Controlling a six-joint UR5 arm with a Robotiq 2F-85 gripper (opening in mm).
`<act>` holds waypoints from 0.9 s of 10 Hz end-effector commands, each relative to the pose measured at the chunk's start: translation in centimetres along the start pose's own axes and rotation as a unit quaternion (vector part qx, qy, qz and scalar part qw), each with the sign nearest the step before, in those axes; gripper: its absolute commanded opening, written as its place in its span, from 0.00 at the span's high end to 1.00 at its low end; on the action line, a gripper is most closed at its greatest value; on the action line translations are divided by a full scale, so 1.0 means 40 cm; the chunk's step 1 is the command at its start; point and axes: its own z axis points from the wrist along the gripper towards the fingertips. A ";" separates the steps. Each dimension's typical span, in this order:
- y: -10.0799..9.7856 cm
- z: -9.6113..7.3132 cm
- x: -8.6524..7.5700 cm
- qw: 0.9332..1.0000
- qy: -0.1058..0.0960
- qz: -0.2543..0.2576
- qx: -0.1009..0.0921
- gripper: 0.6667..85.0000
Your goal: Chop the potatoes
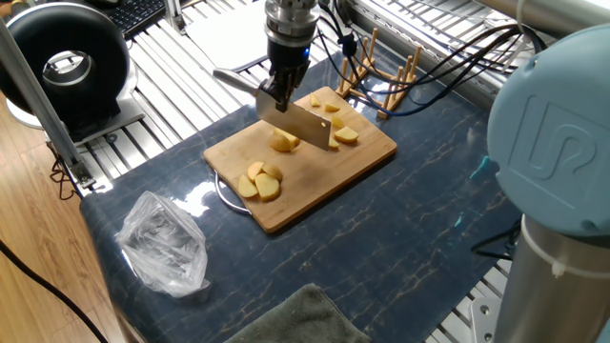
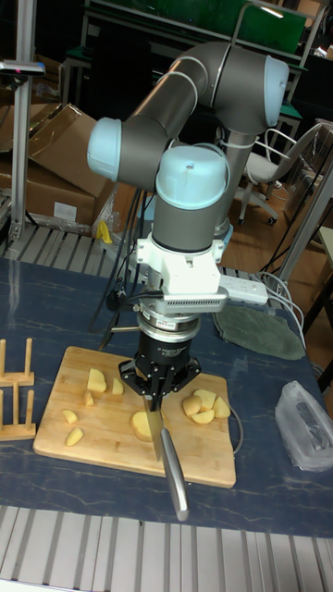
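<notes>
The worktop [image 1: 400,238] was dark blue with thin pale lines, like marble. In the fixed view, a bamboo board [image 1: 372,152] lay on it. The claw [image 1: 277,98] hung over the back of the board, clenched on a knife [image 1: 297,124]. The wide blade pointed down over one potato piece [image 1: 284,143]. More potatoes [image 1: 259,181] sat in a little pile near the front of the board, and others [image 1: 341,133] lay behind the blade. A clear plastic bag [image 1: 164,243] lay on the worktop, well apart from the board. A grey cloth [image 1: 295,319] was at the bottom edge. A wooden rack [image 1: 381,81] stood just behind the board. The big arm joint [image 1: 558,143] had raised letters that looked like "UR".

In the tall fixed view, the claw [image 2: 159,393] gripped the knife [image 2: 173,467], whose handle stuck out toward the camera. The potato piece [image 2: 145,425] lay under the claw. A pile [image 2: 205,405] sat to the right, and small bits [image 2: 70,425] lay to the left. The label on the wrist [image 2: 166,325] was too small to read.
</notes>
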 end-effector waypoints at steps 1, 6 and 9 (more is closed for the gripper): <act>0.003 -0.001 0.000 1.000 -0.002 0.002 -0.008 1.00; -0.008 -0.014 0.015 0.999 0.011 0.040 -0.005 1.00; -0.006 -0.011 0.021 0.999 0.016 0.046 -0.003 1.00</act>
